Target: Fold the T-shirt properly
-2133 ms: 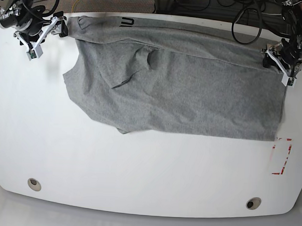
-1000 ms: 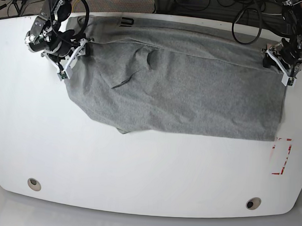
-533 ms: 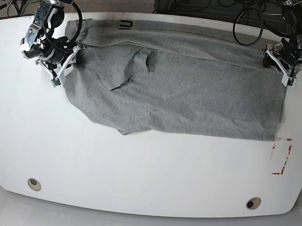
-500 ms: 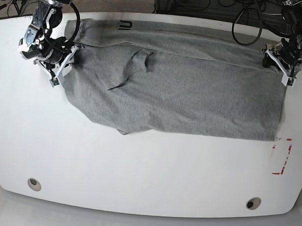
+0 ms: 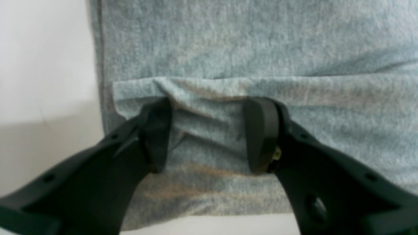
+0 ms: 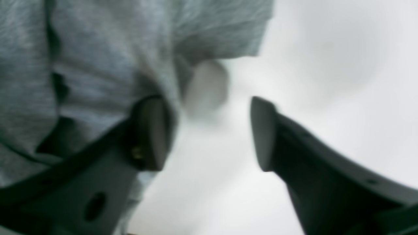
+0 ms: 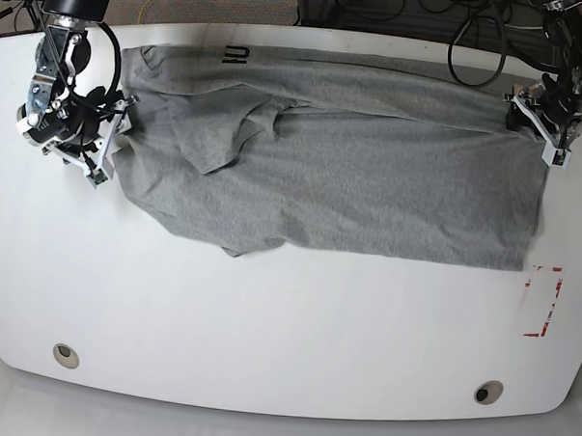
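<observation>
The light grey T-shirt (image 7: 351,172) lies spread across the far half of the white table (image 7: 267,323), with a bit of black lettering (image 7: 237,51) at its far edge. My right gripper (image 7: 111,138) is at the shirt's left edge. In the right wrist view it (image 6: 209,130) is open: one finger (image 6: 152,130) touches the cloth (image 6: 98,49) and bare table shows in the gap. My left gripper (image 7: 536,127) is at the shirt's right edge. In the left wrist view it (image 5: 209,133) is open, its fingers straddling a small fold of cloth (image 5: 261,39).
A red-marked rectangle (image 7: 541,301) lies on the table at the right, below the shirt. Two round holes (image 7: 65,355) (image 7: 488,392) sit near the front edge. Cables (image 7: 473,33) hang behind the table's far edge.
My right gripper moved from the far left corner down to the shirt's left edge, then further left. The shirt's left side and its middle fold shifted left. The left arm stayed put.
</observation>
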Motion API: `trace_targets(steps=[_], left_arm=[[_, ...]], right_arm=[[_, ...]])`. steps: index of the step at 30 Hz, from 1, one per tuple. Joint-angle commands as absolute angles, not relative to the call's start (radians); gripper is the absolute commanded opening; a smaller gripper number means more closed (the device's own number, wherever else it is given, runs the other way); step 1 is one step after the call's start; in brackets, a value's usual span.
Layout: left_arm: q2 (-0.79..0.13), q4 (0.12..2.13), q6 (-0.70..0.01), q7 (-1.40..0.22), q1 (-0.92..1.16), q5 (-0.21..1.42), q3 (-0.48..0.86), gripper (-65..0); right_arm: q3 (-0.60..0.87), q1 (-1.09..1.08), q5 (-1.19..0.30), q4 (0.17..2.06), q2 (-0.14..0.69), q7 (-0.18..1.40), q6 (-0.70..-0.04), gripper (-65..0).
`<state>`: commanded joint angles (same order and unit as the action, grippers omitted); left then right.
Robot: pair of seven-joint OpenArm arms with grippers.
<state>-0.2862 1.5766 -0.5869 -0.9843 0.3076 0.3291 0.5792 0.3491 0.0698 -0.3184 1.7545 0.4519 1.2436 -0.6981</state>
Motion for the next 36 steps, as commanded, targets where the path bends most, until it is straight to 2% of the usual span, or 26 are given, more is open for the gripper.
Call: trace_targets(steps=[3,10,15,21,30,36], left_arm=[[-0.286,1.577,-0.587,-0.984,0.308,0.329,0.579,-32.1],[-0.286,1.578,-0.587,-0.984,0.308,0.329,0.578,-32.1],[-0.286,1.578,-0.587,-0.984,0.308,0.329,0.578,-32.1],[-0.286,1.578,-0.587,-0.984,0.308,0.329,0.578,-32.1],[-0.286,1.578,-0.587,-0.986,0.308,0.329,0.559,-32.1],[-0.286,1.58,-0.587,-0.986,0.308,0.329,0.55,-32.2]], right_arm=[[0.349,0.07,-0.318,1.808,0.45,1.244,-0.698,-8.2],[0.351,0.07,-0.32,1.908,0.42,1.245,-0.698,-8.1],[0.357,0.067,-0.308,1.914,0.394,1.237,-0.698,-8.2],[0.449,0.008,-0.306,1.793,0.325,1.188,-0.698,-8.2],[0.455,-0.091,-0.308,1.515,0.323,1.069,-0.698,-8.9],[0.455,-0.128,-0.309,1.419,0.323,1.061,-0.698,-19.3]])
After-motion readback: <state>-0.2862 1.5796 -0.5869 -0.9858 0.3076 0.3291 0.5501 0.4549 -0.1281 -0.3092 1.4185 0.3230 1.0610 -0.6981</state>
